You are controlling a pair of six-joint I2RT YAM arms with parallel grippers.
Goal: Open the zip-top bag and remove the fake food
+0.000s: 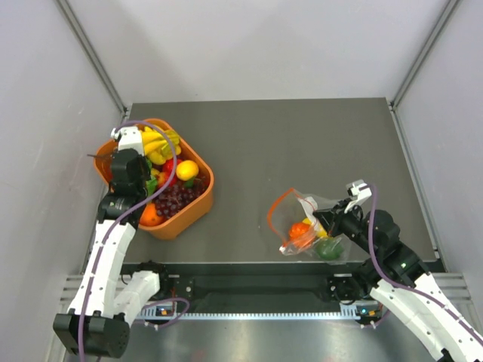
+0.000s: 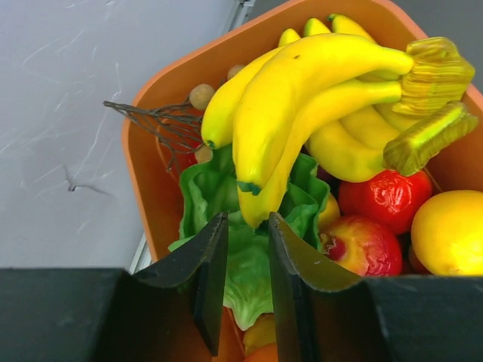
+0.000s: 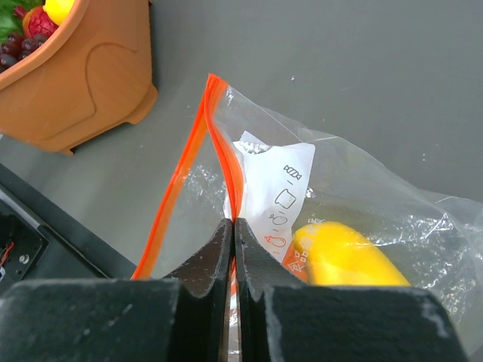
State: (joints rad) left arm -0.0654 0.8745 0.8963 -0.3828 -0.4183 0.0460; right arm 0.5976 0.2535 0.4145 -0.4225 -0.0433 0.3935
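Note:
The zip-top bag [image 1: 309, 222] lies on the table at right, its mouth with the orange-red zip strip [image 1: 275, 213] spread open. Inside are an orange-red round fruit [image 1: 300, 232], a yellow piece [image 1: 323, 230] and a dark green fruit [image 1: 329, 249]. My right gripper [image 1: 321, 219] is shut on one side of the zip strip [image 3: 226, 170]; in the right wrist view [image 3: 234, 224] the yellow piece [image 3: 339, 256] shows through the clear plastic [image 3: 362, 181]. My left gripper [image 1: 147, 151] hovers open over the orange basket, its fingertips [image 2: 219, 226] just short of a banana bunch's [image 2: 302, 83] tip.
The orange basket [image 1: 198, 207] at left holds the banana bunch, leafy lettuce [image 2: 249, 264], dark grapes [image 1: 177, 197], a lemon [image 1: 187, 169], red fruits [image 2: 385, 200] and a bunch of dark stems with small round brown fruits. A grey wall stands close on its left. The basket's corner shows in the right wrist view [image 3: 83, 75].

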